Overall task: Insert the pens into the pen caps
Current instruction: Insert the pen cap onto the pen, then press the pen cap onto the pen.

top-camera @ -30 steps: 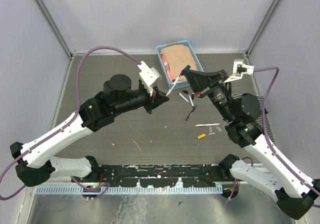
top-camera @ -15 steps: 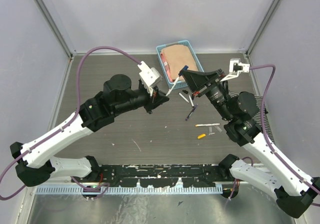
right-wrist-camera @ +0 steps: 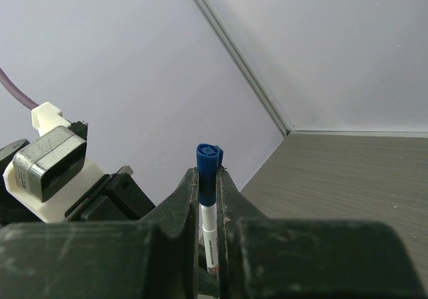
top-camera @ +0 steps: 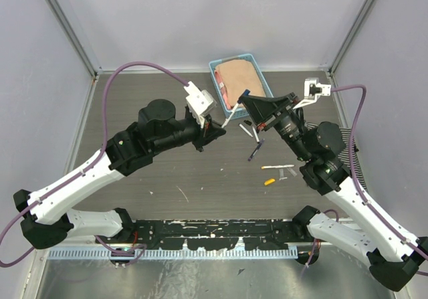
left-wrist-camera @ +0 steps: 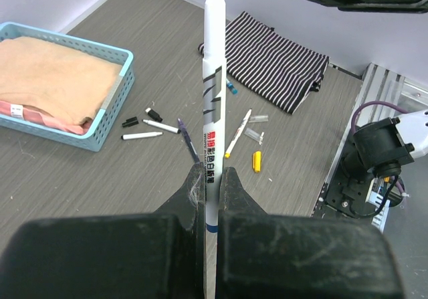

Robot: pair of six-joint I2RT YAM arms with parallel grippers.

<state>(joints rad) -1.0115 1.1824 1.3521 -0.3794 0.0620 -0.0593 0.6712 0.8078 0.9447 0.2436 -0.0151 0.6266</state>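
Holding a white plastic marker pen (left-wrist-camera: pixel 214 105) by its lower barrel, the left gripper (left-wrist-camera: pixel 210 178) is clamped tight on it. The pen reaches out past the jaws to the right gripper (right-wrist-camera: pixel 208 178), which is clenched on a stubby blue plastic cap (right-wrist-camera: pixel 208 168) sitting over the pen's tip. The two meet in the air above the grey wood-grain table (top-camera: pixel 167 178), just in front of the blue plastic basket (top-camera: pixel 262 75). Whether the cap is pushed fully home cannot be told. If the arms press together slightly off-axis, the cap could cock on the tip and jam, or the smooth barrel could slide back through the left jaws, so the push never seats it. Letting go too soon might drop a half-fitted cap among the loose thin pens (top-camera: pixel 249 130) and the yellow-orange stubby cap (top-camera: pixel 269 181) lying below.
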